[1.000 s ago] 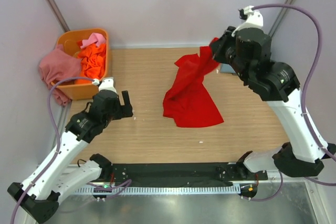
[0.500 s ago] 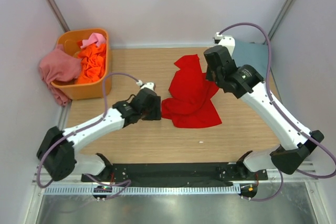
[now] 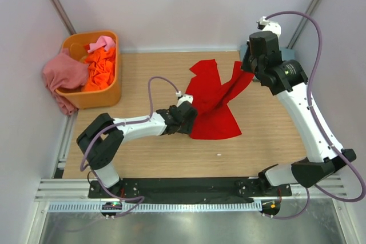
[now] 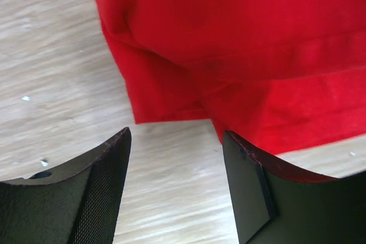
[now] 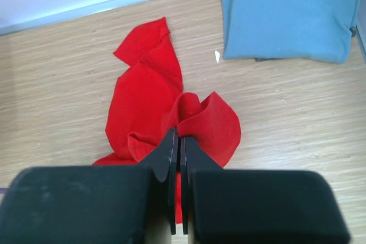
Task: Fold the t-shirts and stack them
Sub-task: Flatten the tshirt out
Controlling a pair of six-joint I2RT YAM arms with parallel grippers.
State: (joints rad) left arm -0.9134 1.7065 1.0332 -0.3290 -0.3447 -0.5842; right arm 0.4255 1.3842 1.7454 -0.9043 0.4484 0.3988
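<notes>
Wood-grain table (image 3: 143, 72), pale walls (image 3: 171, 4); R pincer (image 5: 177, 135) pinching red t-shirt (image 3: 214, 115), L pincer (image 4: 176, 135) agape at its edge.

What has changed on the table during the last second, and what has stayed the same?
The left gripper swept right to the near left edge of the red shirt; its jaws are open and grip nothing. The right gripper, shut on a fold of that shirt throughout, dipped toward the middle, then drew back right, stretching the cloth. The orange tub and the shirts in it stayed put.
</notes>
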